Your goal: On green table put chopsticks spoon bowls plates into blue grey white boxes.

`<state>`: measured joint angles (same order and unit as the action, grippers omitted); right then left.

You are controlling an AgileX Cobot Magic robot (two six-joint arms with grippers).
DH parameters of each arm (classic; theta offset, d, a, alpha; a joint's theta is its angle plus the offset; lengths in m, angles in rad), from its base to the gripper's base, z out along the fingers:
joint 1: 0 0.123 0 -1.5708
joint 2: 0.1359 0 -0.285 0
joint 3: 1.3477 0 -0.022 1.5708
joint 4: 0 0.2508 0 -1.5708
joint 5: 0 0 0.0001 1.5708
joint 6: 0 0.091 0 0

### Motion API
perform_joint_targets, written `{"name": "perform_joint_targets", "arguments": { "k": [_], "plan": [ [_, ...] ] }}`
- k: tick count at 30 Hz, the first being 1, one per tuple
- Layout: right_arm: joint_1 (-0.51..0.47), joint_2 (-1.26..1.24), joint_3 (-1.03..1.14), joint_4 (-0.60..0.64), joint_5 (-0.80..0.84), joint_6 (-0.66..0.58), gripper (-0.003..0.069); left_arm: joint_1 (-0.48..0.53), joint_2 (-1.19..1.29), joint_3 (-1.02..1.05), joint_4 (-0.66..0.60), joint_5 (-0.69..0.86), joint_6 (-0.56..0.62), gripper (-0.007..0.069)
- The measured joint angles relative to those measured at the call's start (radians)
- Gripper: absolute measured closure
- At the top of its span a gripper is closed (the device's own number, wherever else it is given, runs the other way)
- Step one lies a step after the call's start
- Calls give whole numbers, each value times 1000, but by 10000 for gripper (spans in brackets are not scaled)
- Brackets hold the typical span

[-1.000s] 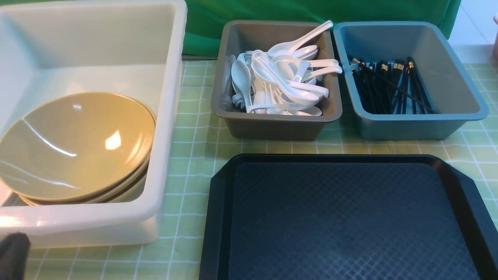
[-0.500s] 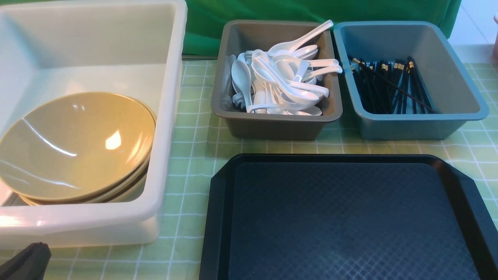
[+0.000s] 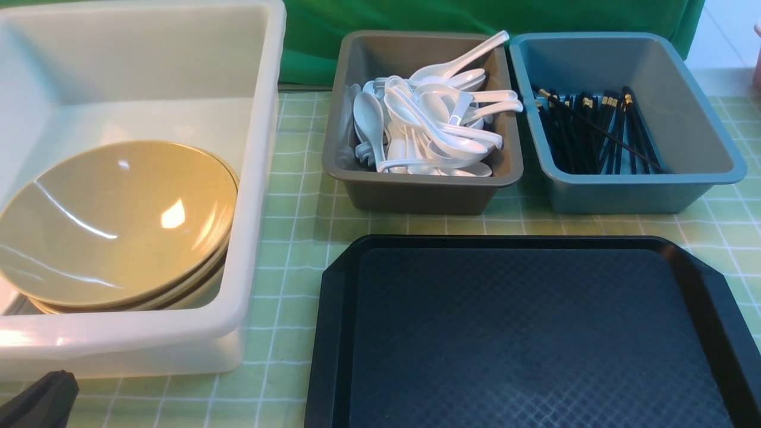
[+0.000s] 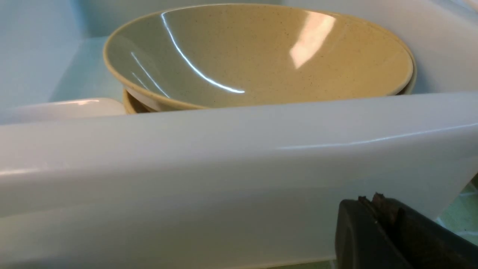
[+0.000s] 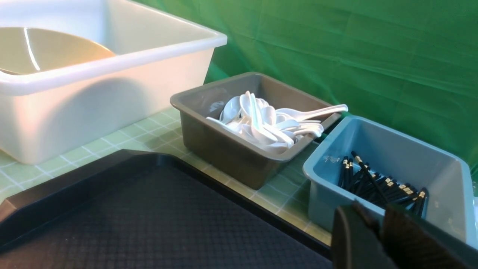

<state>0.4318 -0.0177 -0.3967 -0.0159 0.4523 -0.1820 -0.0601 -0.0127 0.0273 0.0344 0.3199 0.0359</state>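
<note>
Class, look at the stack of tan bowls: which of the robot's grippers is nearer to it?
Left. The left gripper sits just outside the white box holding the bowls. The right gripper is farther off, short of the black tray.

Matte black left hand, worn brownish fingertips, black right hand

A dark green cloth backdrop hangs in soft folds behind the desk, its pale green surface crossed by thin white grid lines. At the far right edge, past the cloth, a strip of bright whitish floor shows under even light.
</note>
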Motion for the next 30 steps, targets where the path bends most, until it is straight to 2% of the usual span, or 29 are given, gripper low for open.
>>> {"name": "perform_joint_targets", "arguments": {
  "k": [6, 9, 13, 16, 22, 25, 30],
  "plan": [
    [-33, 0, 0, 0, 1, 0, 534, 0, 0, 0, 0, 0, 0, 626],
    [-118, 0, 0, 0, 2, -1, 531, 0, 0, 0, 0, 0, 0, 626],
    [-336, 0, 31, 0, 13, 1, 528, 0, 0, 0, -1, 0, 0, 626],
    [-403, 0, 76, -4, 19, 25, 528, 0, 0, 0, -2, 0, 0, 626],
    [-411, 0, 177, -63, 25, 144, 524, 0, 0, 0, -3, 0, 0, 626],
    [-382, 0, 231, -152, 25, 221, 520, 0, 0, 0, -3, 0, 0, 626],
    [-333, 0, 298, -195, -6, 239, 516, 0, 0, 0, -3, 0, 0, 626]
  ]
}}
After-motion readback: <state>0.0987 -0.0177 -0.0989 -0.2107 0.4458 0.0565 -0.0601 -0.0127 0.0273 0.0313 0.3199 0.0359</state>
